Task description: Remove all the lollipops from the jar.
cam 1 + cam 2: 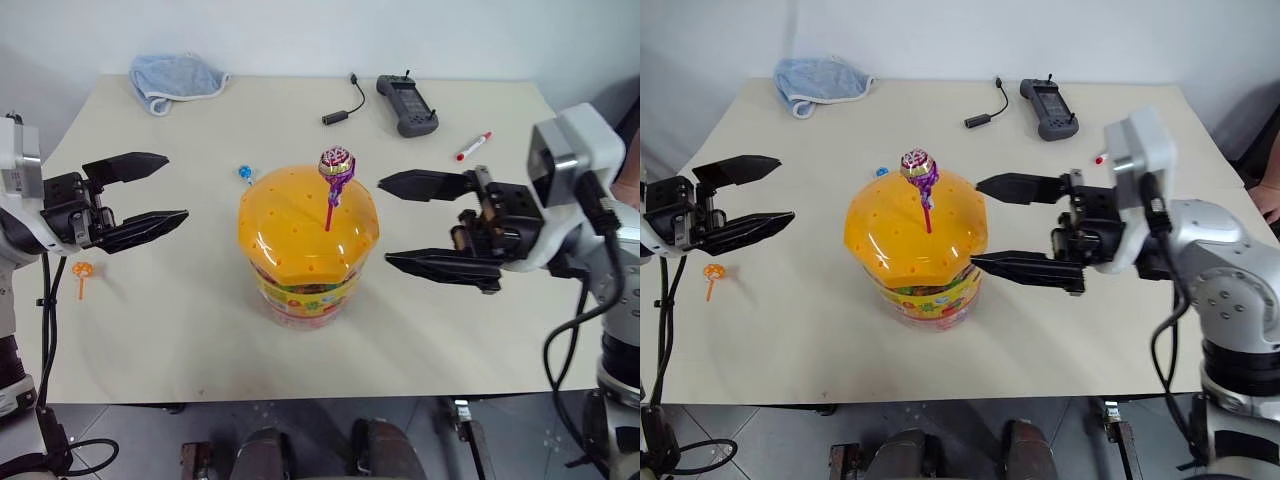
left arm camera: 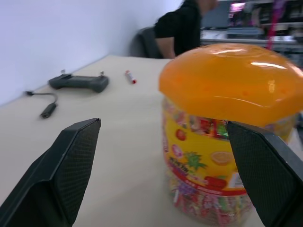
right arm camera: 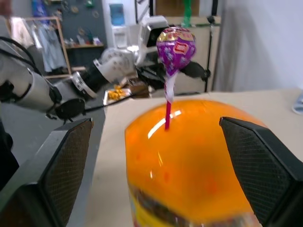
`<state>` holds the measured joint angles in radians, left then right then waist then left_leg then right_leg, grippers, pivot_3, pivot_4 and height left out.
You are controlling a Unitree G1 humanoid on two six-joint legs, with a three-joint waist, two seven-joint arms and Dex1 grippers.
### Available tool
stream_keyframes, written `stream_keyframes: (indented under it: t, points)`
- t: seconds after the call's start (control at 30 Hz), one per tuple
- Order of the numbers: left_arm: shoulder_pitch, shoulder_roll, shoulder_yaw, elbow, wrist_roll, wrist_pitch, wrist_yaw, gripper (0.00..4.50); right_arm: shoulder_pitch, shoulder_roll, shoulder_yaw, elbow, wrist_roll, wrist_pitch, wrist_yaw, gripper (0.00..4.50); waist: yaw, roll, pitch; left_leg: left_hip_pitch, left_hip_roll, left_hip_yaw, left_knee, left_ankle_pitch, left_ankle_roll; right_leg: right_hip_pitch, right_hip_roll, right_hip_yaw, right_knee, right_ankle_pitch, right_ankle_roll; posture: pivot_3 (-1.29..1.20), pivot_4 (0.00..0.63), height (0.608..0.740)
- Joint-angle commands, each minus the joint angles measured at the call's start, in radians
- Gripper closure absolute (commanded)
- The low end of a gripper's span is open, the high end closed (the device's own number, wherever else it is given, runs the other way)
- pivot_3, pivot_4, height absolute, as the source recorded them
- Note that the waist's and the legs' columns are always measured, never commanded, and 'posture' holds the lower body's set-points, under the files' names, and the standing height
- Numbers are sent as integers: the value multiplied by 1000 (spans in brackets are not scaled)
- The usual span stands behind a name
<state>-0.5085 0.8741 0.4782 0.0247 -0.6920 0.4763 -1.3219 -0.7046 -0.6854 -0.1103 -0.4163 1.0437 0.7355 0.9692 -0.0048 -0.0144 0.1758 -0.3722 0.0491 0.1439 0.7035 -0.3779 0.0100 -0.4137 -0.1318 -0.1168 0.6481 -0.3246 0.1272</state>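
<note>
Left eye view: the jar point(image 1: 307, 245) stands upright near the middle of the table point(image 1: 200, 330). One purple-wrapped lollipop point(image 1: 336, 166) remains, its red stick planted in a hole of the domed orange lid. The orange lollipop point(image 1: 81, 272) lies on the table by the left arm; the blue lollipop point(image 1: 243, 173) lies just behind the jar. Left gripper point(image 1: 150, 190) hangs to the jar's left with its two fingers spread and nothing between them. Right gripper point(image 1: 425, 225) hangs to the jar's right, likewise spread and empty, one finger near lid height.

Right eye view: same layout. A blue cloth point(image 1: 820, 77), a black controller point(image 1: 1048, 107) and a red-capped marker point(image 1: 1100, 158) sit along the far side, well apart from the jar.

Left wrist view: the jar's label and lid take up the right part of the view, by the right finger. Risk: closing in at this height would strike the jar wall and push or tip it.

Right wrist view: the purple lollipop stands between the spread fingers, farther off. Risk: the stick is thin; a pinch taken off-centre could miss or bend it, and a sideways pull rather than a straight lift could jam it in the hole and drag the jar along.
</note>
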Motion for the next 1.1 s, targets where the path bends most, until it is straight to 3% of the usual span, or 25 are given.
stream_keyframes:
  t: [0.03,0.23,0.27,0.53,0.6,0.77,1.1]
  points:
    - [-24,-5,4,17,-65,-37,-76,16,-81,75,69,16,-63,-52,-19,0,-4,0,0,0,0,0,0,0,0,0,0,0,0,0,0,0,150,740]
    - [4,-2,-16,17,-45,-72,-74,16,-158,120,158,74,-141,-42,17,0,-7,0,0,0,0,-1,-1,0,0,0,0,-1,0,0,0,0,150,740]
    - [12,-5,-15,13,-48,-75,-72,2,-168,128,165,82,-146,-39,17,194,-10,0,0,0,0,-1,-1,0,0,0,0,-1,0,0,0,0,150,740]
    - [49,-10,4,-13,-83,-76,-61,0,-213,138,160,108,-152,-28,47,2225,-28,0,0,0,0,-2,-3,0,0,0,0,-3,0,0,0,0,150,740]
    - [47,-11,4,-13,-91,-79,-59,0,-224,143,154,111,-149,-28,49,3010,-28,0,0,0,0,-2,-3,0,0,0,0,-3,0,0,0,0,150,740]
    - [34,-18,-8,2,-93,-95,-54,0,-251,158,148,113,-145,-25,41,4478,-27,0,0,0,0,-2,-3,0,0,0,-1,-3,0,0,0,0,150,740]
    - [10,-29,-28,14,-100,-91,-67,0,-351,143,80,175,-129,-21,26,4478,-28,0,0,0,0,-2,-3,0,0,0,-1,-3,0,0,0,0,150,740]
